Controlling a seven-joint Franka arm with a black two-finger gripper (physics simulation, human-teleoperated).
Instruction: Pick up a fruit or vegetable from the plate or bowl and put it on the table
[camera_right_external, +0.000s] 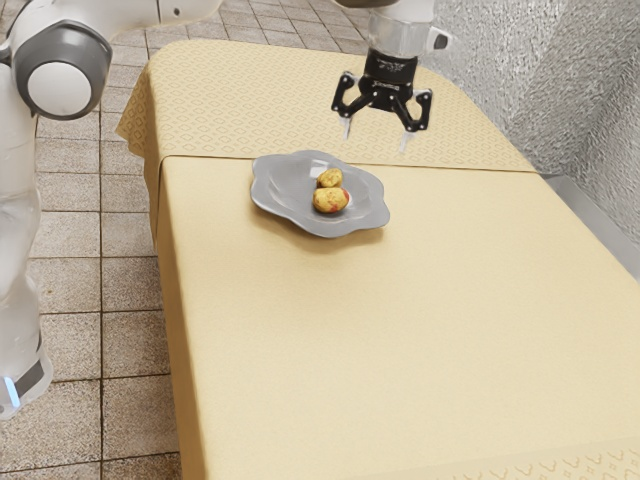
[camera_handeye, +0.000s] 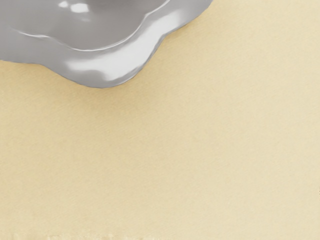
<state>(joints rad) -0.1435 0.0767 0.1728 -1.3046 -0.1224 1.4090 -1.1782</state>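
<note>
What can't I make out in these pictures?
- Exterior view: the exact kind of the nearer yellow item; too small.
- Exterior view: the lower part of the farther yellow item; hidden behind the nearer one.
- Exterior view: parts of the arm; cut off by the upper edge.
- Wrist view: much of the plate; cut off by the edges.

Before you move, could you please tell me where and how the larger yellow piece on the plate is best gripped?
From above, I'd close the open claw on the rounded ends of the larger yellow piece: it lies flat, and the smaller piece crowds one long side, likely leaving little finger room.
</note>
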